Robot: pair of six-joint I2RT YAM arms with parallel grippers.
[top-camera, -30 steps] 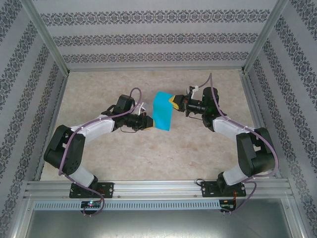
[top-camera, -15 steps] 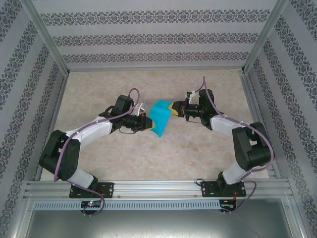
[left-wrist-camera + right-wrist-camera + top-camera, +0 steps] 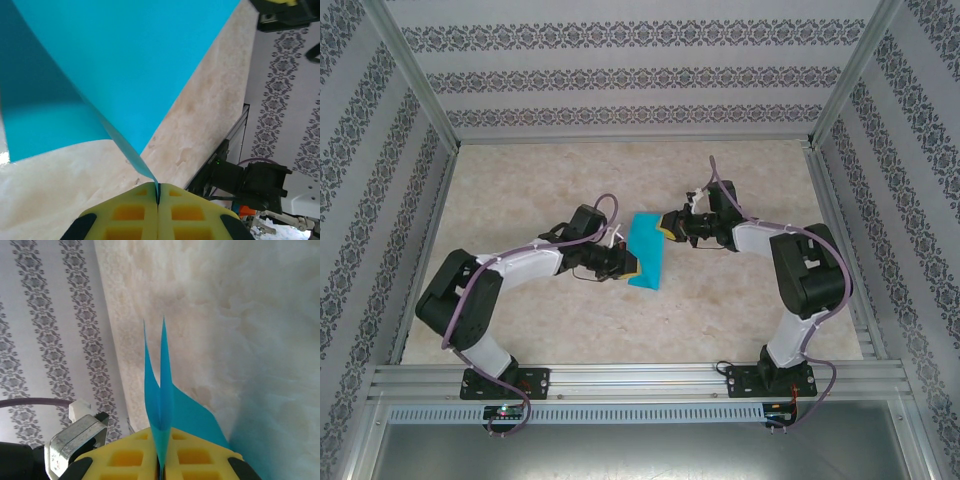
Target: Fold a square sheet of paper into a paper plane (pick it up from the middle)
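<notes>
The turquoise-blue square sheet of paper (image 3: 647, 251) hangs between my two grippers over the middle of the table, bent double. My left gripper (image 3: 631, 266) is shut on its lower left edge; in the left wrist view the paper (image 3: 125, 65) runs down to a thin edge pinched between the yellow pads (image 3: 158, 197). My right gripper (image 3: 666, 227) is shut on the upper right corner. In the right wrist view two layers of the paper (image 3: 161, 400) rise from the closed yellow fingers (image 3: 161, 460). No paper plane shape shows.
The beige marbled table (image 3: 550, 320) is walled by patterned panels (image 3: 620, 75) at the back and sides. An aluminium rail (image 3: 640, 380) runs along the near edge with both arm bases on it.
Both grippers moved closer together and lower, the left one rightward toward the near side, the right one toward the near side. The paper went from a flatter spread to a tighter bend between them.
</notes>
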